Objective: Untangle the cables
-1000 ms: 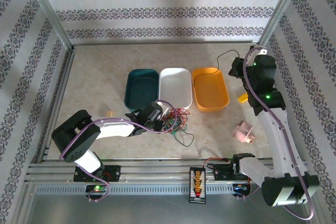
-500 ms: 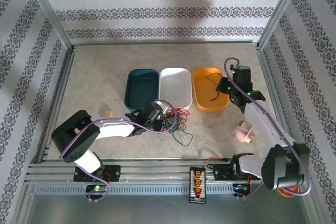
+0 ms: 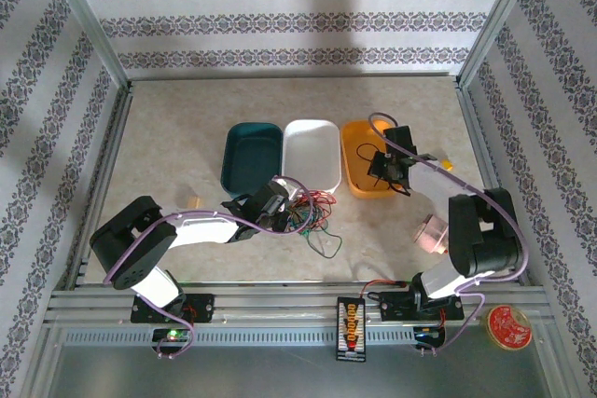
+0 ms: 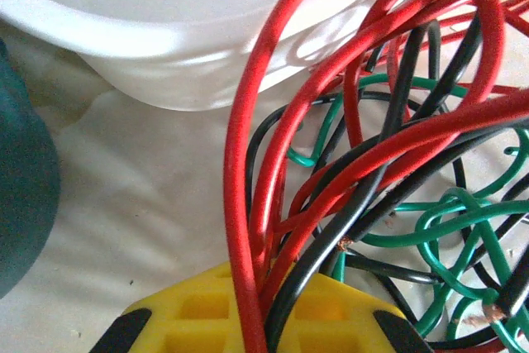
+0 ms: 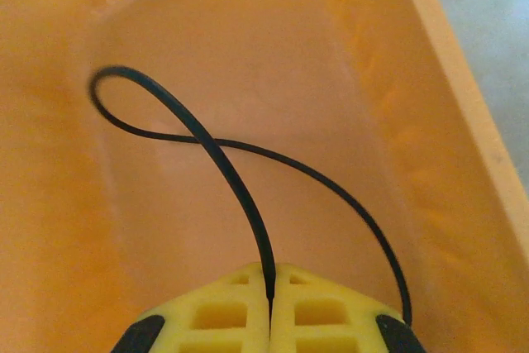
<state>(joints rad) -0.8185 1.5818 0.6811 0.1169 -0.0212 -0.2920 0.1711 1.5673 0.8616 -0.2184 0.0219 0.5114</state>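
The right gripper (image 5: 271,279), its pads pinched on a thin black wire (image 5: 223,159), has dropped into the orange plastic tray (image 5: 430,55) since half a second ago. The left gripper (image 4: 264,307) stays clamped on the tangle of red, green and black cables (image 4: 388,146) beside the white plastic tray (image 4: 165,55). The wrist view cuts off the tangle's right side.

- The right fingers (image 3: 387,167), a second ago raised high near the tabletop's far right corner, have swung left and down over the orange bin (image 3: 353,151).
- The black cable (image 5: 223,159) they pinch has travelled with them and now loops inside that bin.
- The right arm (image 3: 480,230) has folded back, uncovering a red disc (image 3: 506,325).
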